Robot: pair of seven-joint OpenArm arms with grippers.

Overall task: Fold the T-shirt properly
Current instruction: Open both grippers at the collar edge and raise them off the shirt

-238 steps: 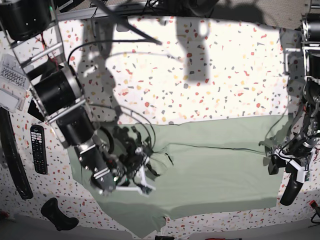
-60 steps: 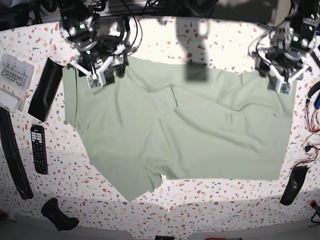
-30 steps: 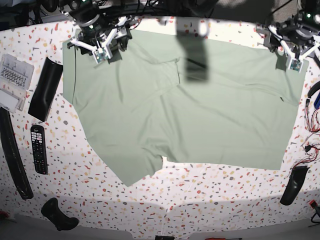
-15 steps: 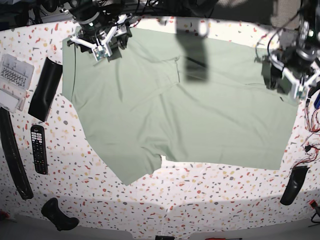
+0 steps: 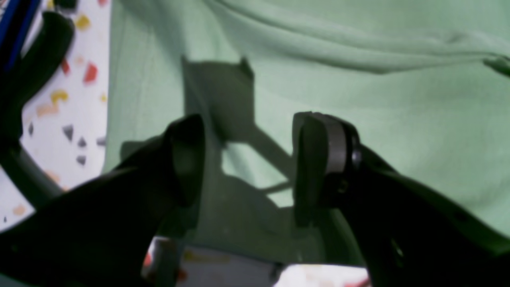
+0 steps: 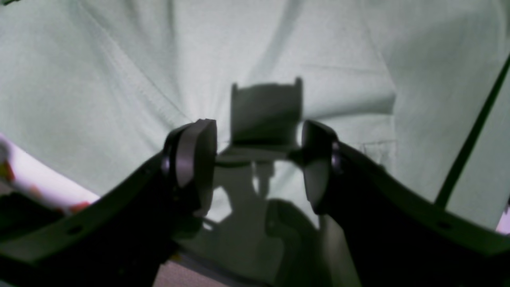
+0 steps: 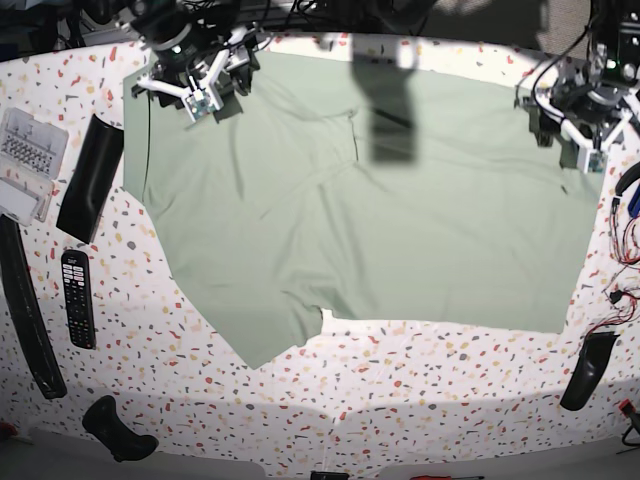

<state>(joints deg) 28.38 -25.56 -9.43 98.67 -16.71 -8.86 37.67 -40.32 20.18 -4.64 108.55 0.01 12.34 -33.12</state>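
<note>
Apparently in hand: positioning and smoothing of T-shirt [image 7: 430, 240], spread across middle of surface [image 7: 450, 385], toward far edge. Left claw [image 7: 565, 138] and right claw [image 7: 210, 105]: fingers apart, above far corners of cloth. Next: align edges, grasp far corners, fold.

In the base view both arms reach in from the top edge, one toward each upper corner of the shirt. The right gripper [image 7: 215, 97] hangs over the shirt's upper corner on that view's left, fingers pointing down. Its jaws stand wide open, with a gap between the two dark fingertips [image 6: 199, 155]. The left gripper [image 7: 565, 138] is over the shirt's other upper corner, also pointing down, its dark fingertips [image 5: 324, 159] spread well apart. Nothing is clamped in either gripper. The two wrists are well apart, with the shirt's upper edge running between them.
</note>
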